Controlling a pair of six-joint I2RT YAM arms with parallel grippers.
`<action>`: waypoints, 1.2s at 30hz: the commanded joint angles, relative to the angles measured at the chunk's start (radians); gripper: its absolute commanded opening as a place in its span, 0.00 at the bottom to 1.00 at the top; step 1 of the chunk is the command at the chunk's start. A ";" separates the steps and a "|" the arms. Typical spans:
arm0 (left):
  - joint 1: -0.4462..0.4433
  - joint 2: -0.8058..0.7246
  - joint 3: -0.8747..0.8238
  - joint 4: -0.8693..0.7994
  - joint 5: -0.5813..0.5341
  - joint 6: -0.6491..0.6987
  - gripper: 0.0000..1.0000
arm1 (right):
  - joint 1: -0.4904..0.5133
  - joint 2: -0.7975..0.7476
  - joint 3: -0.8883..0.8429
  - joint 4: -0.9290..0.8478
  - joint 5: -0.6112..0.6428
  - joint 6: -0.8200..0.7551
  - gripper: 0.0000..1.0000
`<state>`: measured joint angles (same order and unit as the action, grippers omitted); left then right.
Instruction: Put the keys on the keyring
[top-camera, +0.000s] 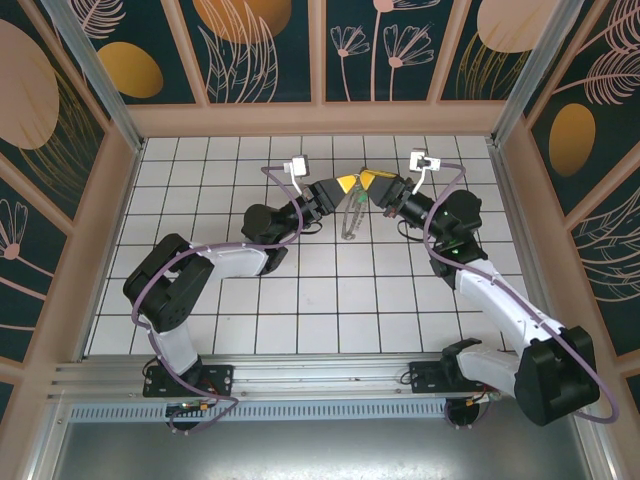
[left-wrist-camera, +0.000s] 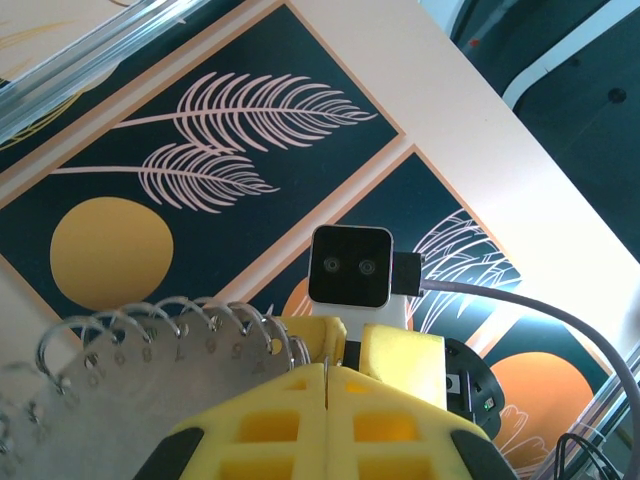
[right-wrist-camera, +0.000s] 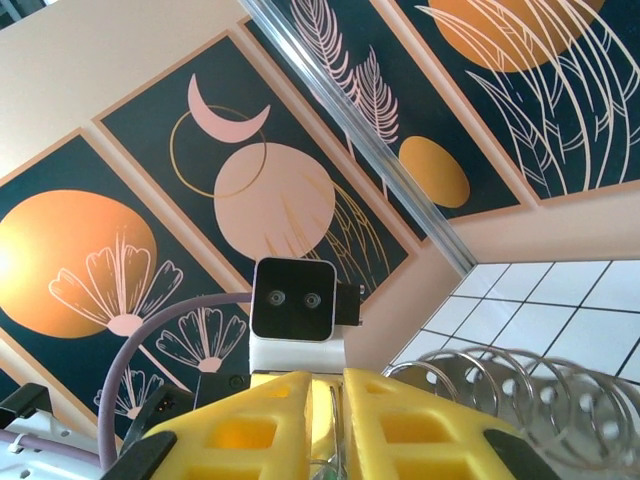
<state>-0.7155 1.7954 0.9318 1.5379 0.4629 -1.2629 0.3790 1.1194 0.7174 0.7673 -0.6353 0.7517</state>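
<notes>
**Item 1, left gripper** (top-camera: 347, 184): held over the far middle of the table (top-camera: 300, 310). Its yellow fingers (left-wrist-camera: 345, 420) are pressed together along one seam.

**Item 2, right gripper** (top-camera: 374, 181): tip to tip with the left one. I see a thin slit between its fingers (right-wrist-camera: 370, 400) and cannot tell whether they pinch anything.

**Item 3, keyring** (top-camera: 351, 215): just on the near side of both sets of fingertips, between the two arms. Its silvery coils (left-wrist-camera: 170, 325) crowd right beside the fingers in both wrist views. It hangs above the table.
</notes>
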 joint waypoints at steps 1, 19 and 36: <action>-0.004 0.004 0.035 0.089 0.010 -0.018 0.00 | -0.006 0.008 -0.006 0.069 -0.038 0.020 0.14; -0.005 0.010 0.035 0.091 0.009 -0.017 0.00 | -0.003 0.033 -0.021 0.086 -0.059 0.034 0.22; -0.006 0.005 0.036 0.094 0.006 -0.014 0.00 | -0.015 0.020 -0.060 0.141 -0.101 0.103 0.24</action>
<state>-0.7155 1.8030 0.9318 1.5394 0.4664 -1.2663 0.3660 1.1454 0.6712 0.8577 -0.6949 0.8265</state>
